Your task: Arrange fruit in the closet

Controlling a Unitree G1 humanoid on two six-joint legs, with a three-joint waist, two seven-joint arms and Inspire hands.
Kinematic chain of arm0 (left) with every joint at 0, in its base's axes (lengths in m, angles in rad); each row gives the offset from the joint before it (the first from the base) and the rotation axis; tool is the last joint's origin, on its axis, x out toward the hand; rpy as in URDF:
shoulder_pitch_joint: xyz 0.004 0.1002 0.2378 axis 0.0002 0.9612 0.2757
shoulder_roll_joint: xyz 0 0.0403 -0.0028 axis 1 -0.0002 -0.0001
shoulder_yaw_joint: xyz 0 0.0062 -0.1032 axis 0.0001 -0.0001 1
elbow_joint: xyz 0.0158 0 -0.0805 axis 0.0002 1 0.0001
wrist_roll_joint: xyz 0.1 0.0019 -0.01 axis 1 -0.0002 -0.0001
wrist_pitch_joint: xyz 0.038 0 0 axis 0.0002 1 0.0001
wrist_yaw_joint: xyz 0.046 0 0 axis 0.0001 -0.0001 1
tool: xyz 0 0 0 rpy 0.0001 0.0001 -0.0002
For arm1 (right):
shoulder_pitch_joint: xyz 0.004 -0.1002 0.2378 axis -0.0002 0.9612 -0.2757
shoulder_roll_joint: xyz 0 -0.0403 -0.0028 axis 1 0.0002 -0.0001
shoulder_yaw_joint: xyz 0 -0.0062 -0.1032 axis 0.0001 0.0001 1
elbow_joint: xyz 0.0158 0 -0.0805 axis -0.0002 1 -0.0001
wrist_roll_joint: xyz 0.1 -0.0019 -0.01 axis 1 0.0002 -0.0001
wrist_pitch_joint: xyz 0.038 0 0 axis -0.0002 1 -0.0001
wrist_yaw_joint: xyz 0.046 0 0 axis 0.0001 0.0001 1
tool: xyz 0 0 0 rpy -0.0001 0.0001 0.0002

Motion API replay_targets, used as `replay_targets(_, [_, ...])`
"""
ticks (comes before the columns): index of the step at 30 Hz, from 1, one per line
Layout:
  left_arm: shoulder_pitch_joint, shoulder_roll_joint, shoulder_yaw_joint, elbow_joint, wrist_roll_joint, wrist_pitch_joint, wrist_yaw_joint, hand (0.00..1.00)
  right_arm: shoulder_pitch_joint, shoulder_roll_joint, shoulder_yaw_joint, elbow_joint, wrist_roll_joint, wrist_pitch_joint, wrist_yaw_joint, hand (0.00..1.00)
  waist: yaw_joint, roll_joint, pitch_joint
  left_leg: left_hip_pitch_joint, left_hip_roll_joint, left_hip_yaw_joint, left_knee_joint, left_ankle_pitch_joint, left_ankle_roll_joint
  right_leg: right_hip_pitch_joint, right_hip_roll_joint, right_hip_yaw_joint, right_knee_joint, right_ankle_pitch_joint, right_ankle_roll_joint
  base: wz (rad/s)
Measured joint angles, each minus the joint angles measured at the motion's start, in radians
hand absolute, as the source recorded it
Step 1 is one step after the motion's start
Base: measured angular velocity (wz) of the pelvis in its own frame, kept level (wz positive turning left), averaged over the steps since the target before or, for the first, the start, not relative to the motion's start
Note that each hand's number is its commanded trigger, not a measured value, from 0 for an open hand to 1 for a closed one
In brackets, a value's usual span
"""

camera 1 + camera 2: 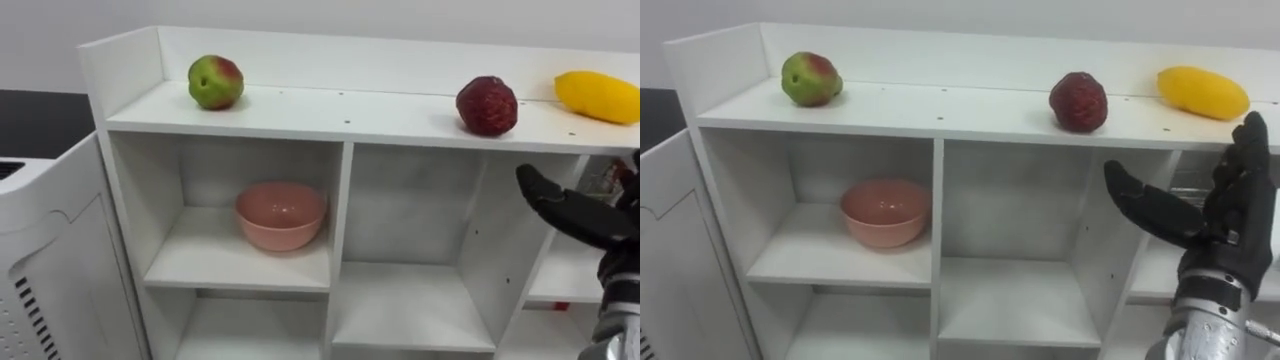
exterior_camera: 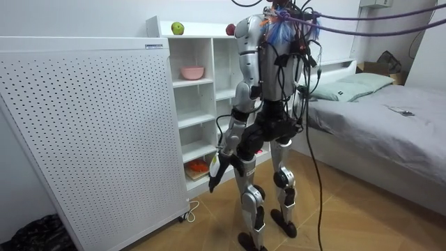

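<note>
On the closet's (image 1: 340, 205) top shelf (image 1: 350, 118) sit three fruits, well apart: a green-red apple (image 1: 215, 82) toward the left end, a dark red bumpy fruit (image 1: 487, 105) right of centre, and a yellow mango (image 1: 598, 96) at the far right, lying on its side near the back rail. None of them are touching.

Upper-left compartment: a pink bowl (image 1: 281, 214), upright, sitting toward the right side of its shelf board. The middle compartment beside it is bare.

My right hand (image 1: 1228, 225) is raised in front of the right-hand column, below the top shelf and under the mango. Its fingers are straight and point up, with the thumb stretched out to the left. It's holding nothing and not touching the shelf or any fruit.

My left hand (image 2: 215, 169) hangs low by my thigh in the room view. Can't tell its state from there.

I'm standing upright, facing the closet at close range. A white perforated panel (image 2: 90, 132) stands against the closet on the room view's left, and a bed (image 2: 390, 118) is on the room view's right. Something orange (image 2: 198, 167) sits on a low shelf, but it's too small to identify.
</note>
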Motion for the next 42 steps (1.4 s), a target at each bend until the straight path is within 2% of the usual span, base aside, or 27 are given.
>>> replay_targets(4, [-0.002, 0.003, 0.0, 0.0, -0.001, 0.0, -0.003, 0.0, -0.003, -0.028, 0.005, 0.0, 0.004, 0.006, 0.0, 0.0, 0.003, -0.004, 0.0014, 0.0, 0.0, -0.002, 0.0, 0.0, 0.0, -0.003, 0.0, 0.001, 0.001, 0.0, 0.0, -0.02])
replay_targets(7, [-0.002, 0.012, 0.0, 0.0, 0.0, 0.0, -0.008, 0.0, -0.049, -0.056, 0.009, 0.0, 0.004, 0.011, -0.002, 0.0, 0.01, -0.006, 0.0022, -0.002, 0.0, -0.01, 0.0, 0.0, 0.0, -0.005, 0.001, 0.0, 0.001, 0.0, 0.0, -0.03])
replay_targets(11, [-0.003, 0.028, 0.0, 0.0, 0.0, 0.0, -0.011, 0.0, -0.084, -0.09, 0.015, 0.001, 0.004, 0.011, 0.0, 0.0, 0.016, -0.021, 0.0014, -0.003, -0.001, -0.026, 0.0, 0.0, 0.0, -0.002, 0.001, -0.011, 0.001, 0.0, 0.0, 0.08])
replay_targets(14, [-0.004, 0.03, 0.0, 0.0, 0.0, 0.001, -0.011, 0.0, -0.118, -0.115, 0.027, 0.003, 0.005, 0.011, 0.011, 0.0, 0.02, -0.026, 0.0012, -0.003, -0.001, -0.027, 0.0, 0.0, 0.0, 0.0, 0.001, -0.012, 0.0, 0.0, 0.0, 0.02])
replay_targets(19, [0.0, 0.029, 0.0, 0.0, 0.016, 0.004, -0.011, 0.0, -0.151, -0.115, 0.028, 0.0, -0.001, 0.011, 0.033, 0.0, 0.022, -0.025, 0.0008, -0.004, -0.001, -0.035, 0.0, 0.0, 0.0, 0.003, 0.001, -0.025, -0.001, 0.0, 0.0, 0.05])
replay_targets(26, [0.001, 0.028, -0.001, -0.021, 0.016, 0.01, -0.007, 0.0, -0.151, -0.116, 0.029, -0.031, 0.0, 0.011, 0.054, 0.0, 0.023, -0.006, -0.0025, 0.002, -0.001, -0.041, 0.0, 0.0, 0.0, 0.012, 0.001, -0.026, -0.002, 0.0, 0.0, 0.02])
replay_targets(31, [-0.004, 0.031, -0.013, -0.021, 0.015, 0.01, -0.009, 0.0, -0.151, -0.117, 0.029, -0.019, 0.019, 0.011, 0.069, 0.0, 0.024, -0.009, -0.0007, 0.007, -0.001, -0.046, 0.0, 0.0, 0.0, 0.019, 0.001, -0.028, -0.003, 0.0, 0.0, 0.0])
replay_targets(35, [-0.005, 0.031, -0.018, -0.019, 0.015, 0.009, -0.01, 0.0, -0.151, -0.121, 0.028, -0.018, 0.05, 0.011, 0.09, 0.0, 0.022, -0.027, 0.0065, 0.004, -0.001, -0.051, 0.001, 0.0, -0.001, 0.019, 0.001, -0.037, -0.003, 0.0, 0.0, 0.03])
replay_targets(37, [-0.005, 0.03, -0.019, -0.018, 0.015, 0.009, -0.011, 0.0, -0.151, -0.125, 0.028, -0.015, 0.051, 0.011, 0.102, 0.0, 0.018, -0.037, 0.0051, 0.001, -0.001, -0.053, 0.002, 0.0, -0.001, 0.017, 0.001, -0.037, -0.003, 0.0, 0.0, 0.0])
replay_targets(40, [0.003, 0.031, -0.017, -0.018, 0.015, 0.009, -0.011, 0.0, -0.152, -0.154, 0.028, -0.01, 0.054, 0.011, 0.131, 0.0, 0.021, -0.053, -0.0009, -0.001, -0.001, -0.053, 0.002, 0.0, -0.001, 0.016, 0.001, -0.037, -0.002, 0.0, 0.0, 0.0])
replay_targets(42, [-0.001, 0.032, -0.01, -0.018, 0.015, 0.009, -0.011, 0.0, -0.177, -0.166, 0.029, 0.019, 0.078, 0.011, 0.164, 0.0, 0.027, -0.063, -0.0015, 0.001, -0.001, -0.054, 0.002, 0.0, -0.001, 0.018, 0.001, -0.037, -0.002, 0.0, 0.0, 0.0])
